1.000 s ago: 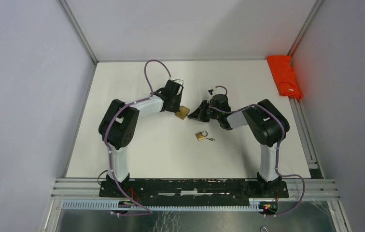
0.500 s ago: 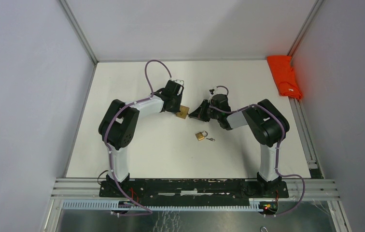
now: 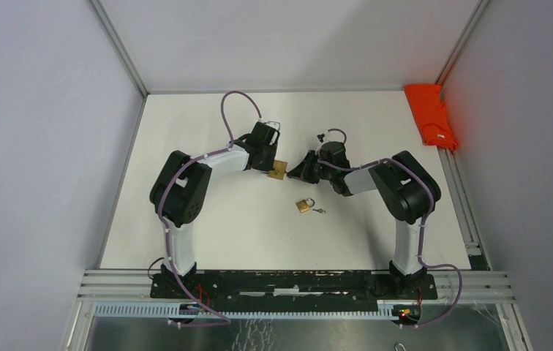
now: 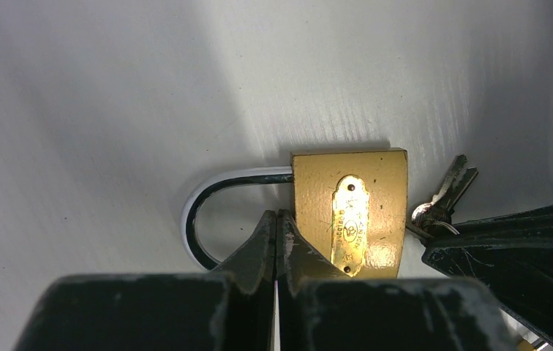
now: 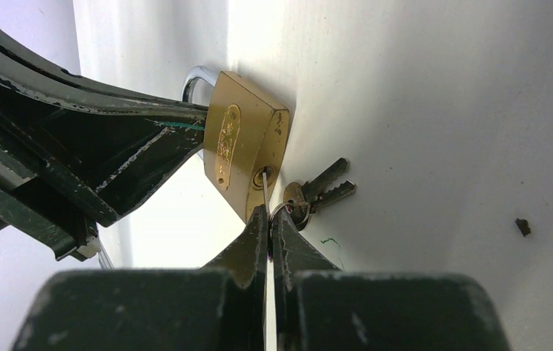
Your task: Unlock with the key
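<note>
centrally, item one: brass padlock [image 4: 350,212], lying flat on the white table [image 3: 208,219]. its steel shackle [image 4: 199,212] has one leg seated in the body and the other hidden behind the fingertips. left gripper [image 4: 276,219]: clenched, its tips resting against the brass padlock at the shackle end of the body. right gripper [image 5: 268,219]: clenched on the key [image 5: 265,191], which shows edge-on as a thin silver blade with its tip in the keyhole on the brass padlock's bottom face. spare keys [image 5: 325,190]: two on a ring, just beside that keyhole. small padlock [image 3: 303,205]: lying flat on the table, near the brass padlock on the side toward the arm bases, with a loose key [image 3: 320,211] just beside it. orange cloth [image 3: 430,115]: well apart from the brass padlock, at the table's far right edge.
</note>
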